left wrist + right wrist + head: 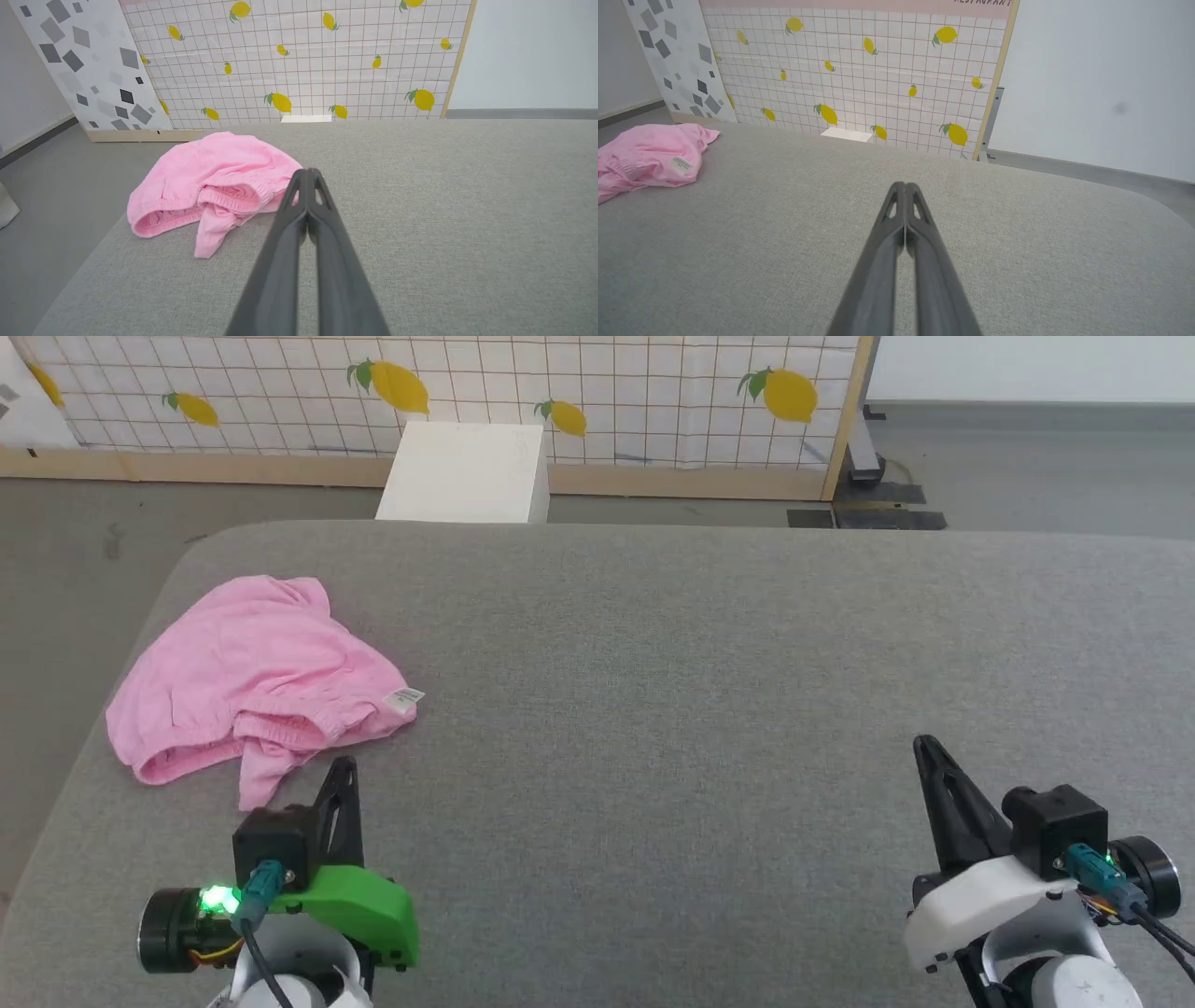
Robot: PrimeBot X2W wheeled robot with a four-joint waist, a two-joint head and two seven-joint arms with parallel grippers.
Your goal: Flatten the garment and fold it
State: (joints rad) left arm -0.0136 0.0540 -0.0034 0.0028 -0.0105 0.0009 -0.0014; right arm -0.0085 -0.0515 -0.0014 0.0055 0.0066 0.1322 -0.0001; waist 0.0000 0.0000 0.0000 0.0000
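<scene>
From here I judge the job hasn't begun: the shorts [252, 681] lie in a crumpled heap at about ten o'clock on the grey padded top [700, 709], close to its rounded corner, untouched by either arm. My left gripper [344, 767] sits at seven o'clock with its fingers pressed together and empty, tips just short of the bunched waistband [289, 733]. The right gripper [924, 744], at five o'clock, is likewise closed on nothing and well apart from the cloth. The next move, I think, calls for opening the left fingers and pinching an edge to spread the heap flat (the white tag [404, 698] at the heap's three o'clock side is a handy landmark). The folds hide which opening is a leg, so I can't say for sure. Beyond the top at twelve o'clock stand a white box [467, 471] and a lemon-print screen [607, 392] on grey floor [75, 541].
</scene>
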